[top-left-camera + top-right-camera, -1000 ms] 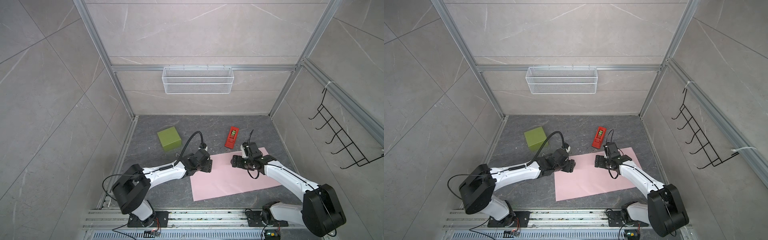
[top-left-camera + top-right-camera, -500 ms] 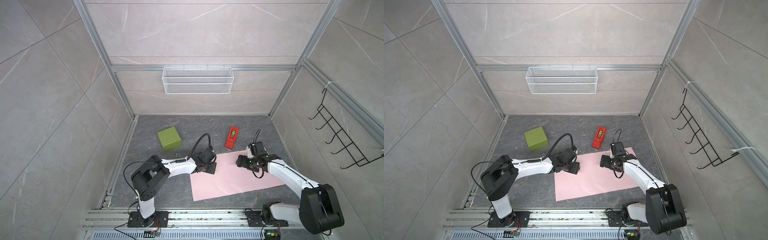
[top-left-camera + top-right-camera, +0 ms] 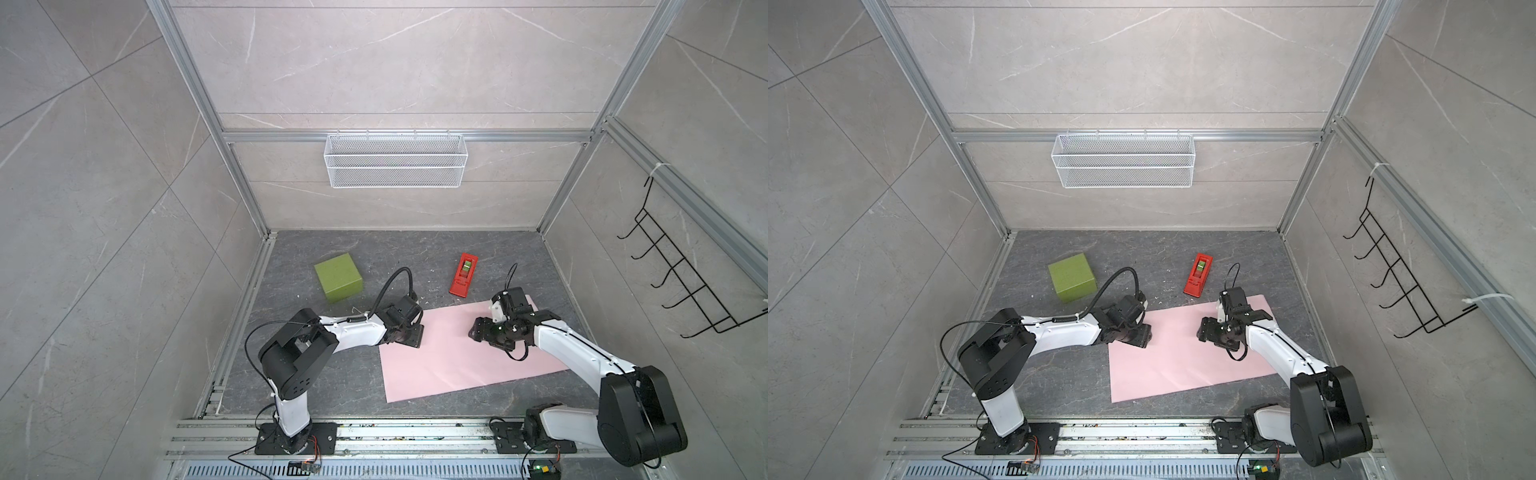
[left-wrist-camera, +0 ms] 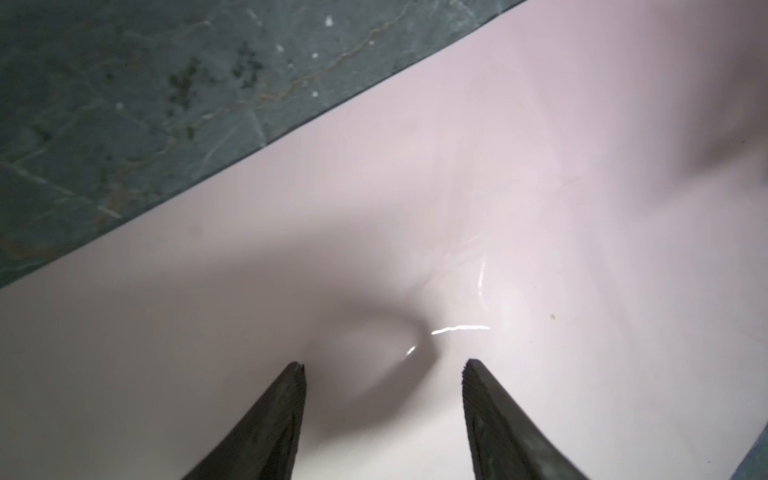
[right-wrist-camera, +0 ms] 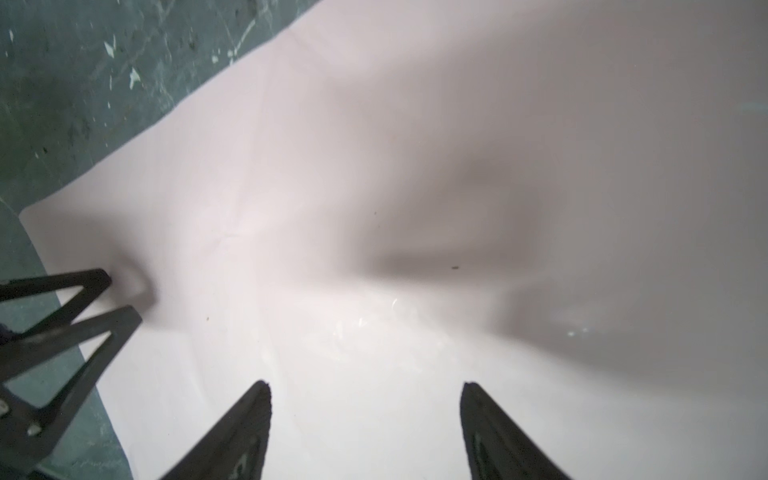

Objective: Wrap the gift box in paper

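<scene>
The biggest thing here is the dark grey marbled table (image 3: 415, 257), boxed in by pale tiled walls. On it lies the paper (image 3: 453, 357), pink side up and flat, in the near-right part of the table and slightly skewed. A white wire basket (image 3: 395, 160) hangs on the back wall and a black hook rack (image 3: 681, 274) is on the right wall.

The gift box (image 3: 337, 277) is that olive-green cuboid sitting by itself toward the back left. It's well apart from the paper and neither arm is touching it. A red tape dispenser (image 3: 464, 275) lies just beyond the sheet's far edge, right of the middle.

Now the small stuff. The left gripper (image 4: 382, 368) is down at the paper's far-left corner with its jaws apart, and its wrist view shows a little raised wrinkle in the sheet right in front of the tips. The right wrist view also catches its fingers (image 5: 104, 282) sitting at that corner.

The right gripper (image 5: 365, 386) is low over the far half of the sheet, pointing toward the left one, jaws spread with only bare pink between them. I honestly can't tell whether its tips are pressing on the sheet or just floating above it, since that view is pretty blurry.
</scene>
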Robot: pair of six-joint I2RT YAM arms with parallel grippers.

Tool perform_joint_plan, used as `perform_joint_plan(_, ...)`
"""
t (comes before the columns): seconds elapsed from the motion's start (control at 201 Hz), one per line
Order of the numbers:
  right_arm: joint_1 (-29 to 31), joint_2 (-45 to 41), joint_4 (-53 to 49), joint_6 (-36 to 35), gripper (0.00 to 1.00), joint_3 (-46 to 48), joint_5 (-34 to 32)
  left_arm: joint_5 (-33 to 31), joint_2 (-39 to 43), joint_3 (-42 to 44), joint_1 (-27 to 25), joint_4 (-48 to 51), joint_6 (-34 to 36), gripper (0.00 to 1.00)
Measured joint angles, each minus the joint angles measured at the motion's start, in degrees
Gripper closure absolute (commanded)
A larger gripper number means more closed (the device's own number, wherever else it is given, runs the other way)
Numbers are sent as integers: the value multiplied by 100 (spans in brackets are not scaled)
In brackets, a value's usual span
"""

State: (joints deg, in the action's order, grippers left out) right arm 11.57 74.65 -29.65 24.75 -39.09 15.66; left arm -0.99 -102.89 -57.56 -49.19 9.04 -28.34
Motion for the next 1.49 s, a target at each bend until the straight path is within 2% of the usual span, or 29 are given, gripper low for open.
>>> perform_joint_plan(0.159,317,72,190,299,36,315,317,-24,267,334,354,-59,105,37)
perform_joint_plan(0.627,2299,573,1405,1753,46,391,256,-46,933,1029,2013,52,485,36)
perform_joint_plan(0.757,2933,754,1593,2103,47,258,190,-59,1198,1078,2229,219,595,34)
perform_joint_plan(0.846,3154,754,1576,2192,46,133,188,-13,1458,1078,2234,275,608,33)
perform_joint_plan(1.025,2938,662,1139,1755,44,-472,-162,326,1923,1113,2216,203,494,33)
perform_joint_plan(1.299,1279,732,931,824,43,-584,-144,824,1687,1132,1759,63,61,33)
perform_joint_plan(1.493,988,1032,831,466,45,-525,7,970,1423,1241,1670,-4,-103,33)
